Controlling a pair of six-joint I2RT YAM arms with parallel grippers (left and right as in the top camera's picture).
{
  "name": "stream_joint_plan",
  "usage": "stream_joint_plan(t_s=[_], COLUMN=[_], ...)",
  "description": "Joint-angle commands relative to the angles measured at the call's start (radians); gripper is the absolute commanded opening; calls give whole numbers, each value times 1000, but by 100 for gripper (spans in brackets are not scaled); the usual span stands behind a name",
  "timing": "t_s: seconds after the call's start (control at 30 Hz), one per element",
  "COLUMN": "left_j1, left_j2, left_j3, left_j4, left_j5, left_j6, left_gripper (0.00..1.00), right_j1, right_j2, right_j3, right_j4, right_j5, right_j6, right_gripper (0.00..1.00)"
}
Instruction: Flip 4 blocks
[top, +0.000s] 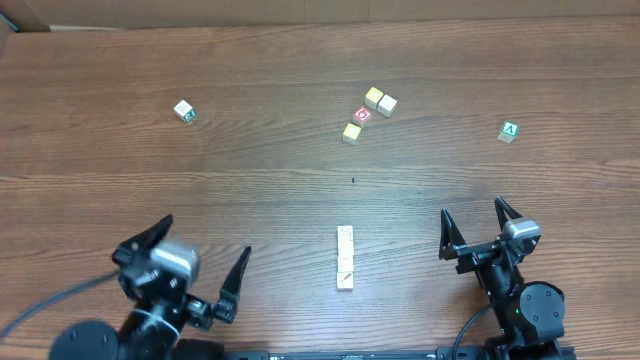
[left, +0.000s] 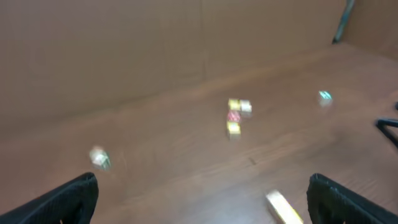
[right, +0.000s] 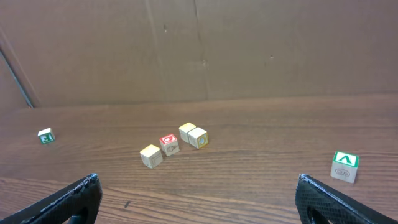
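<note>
Left gripper (top: 205, 238), right gripper (top: 471, 212) both wide open, held nothing. Blocks (top: 345, 258) sat touching in near row; grabbing one could bump neighbours, spoil row.

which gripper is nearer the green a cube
Right. The green A cube lies ahead of the right gripper, slightly to its right; the left gripper is far to the left.

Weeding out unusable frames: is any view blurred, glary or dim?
Left wrist view is blurred throughout; the block cluster and the row of blocks smear. Overhead and right wrist views are sharp; the green A block reads clearly in the latter. Lighting is even, no glare, in all three.
</note>
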Motion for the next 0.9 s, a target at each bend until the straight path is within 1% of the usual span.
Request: stream_joint_plan(t_s=[0.0, 0.17, 0.2, 0.3, 0.4, 0.47, 0.53, 0.63, 0.8, 0.87], left_j1=[4, 27, 33, 40, 40, 40, 40, 40, 40, 40], left_j2=[-152, -352, -354, -352, -357, -357, -357, -357, -356, -357], left_j3=[-180, -483, -552, -672, -778, -836, -887, -943, -995, -995], left_j4=[109, 349, 426, 572, 708, 776, 815, 821, 808, 806], left_j5=[-9, -9, -8, -8, -16, -44, -90, -138, -153, -169], left_j6=[138, 140, 126, 85, 75, 45, -6, -72, -124, -118], left_gripper=[100, 100, 100, 100, 100, 100, 100, 100, 100, 100], right_j1=[-5, -5, -5, -5, -5, -5, -5, -5, -5, -5], right_j2=[-11, -11, -11, -11, -11, -11, -11, -11, -11, -11], right_j3=[-10, -10, -10, -10, -10, -10, -10, -10, -10, -10], right_j4=[8, 8, 8, 8, 8, 8, 8, 8, 8, 8], right_j5=[2, 2, 2, 2, 2, 2, 2, 2, 2, 2], right_j6=[0, 0, 0, 0, 0, 0, 0, 0, 0, 0], right_gripper=[100, 100, 100, 100, 100, 100, 100, 100, 100, 100])
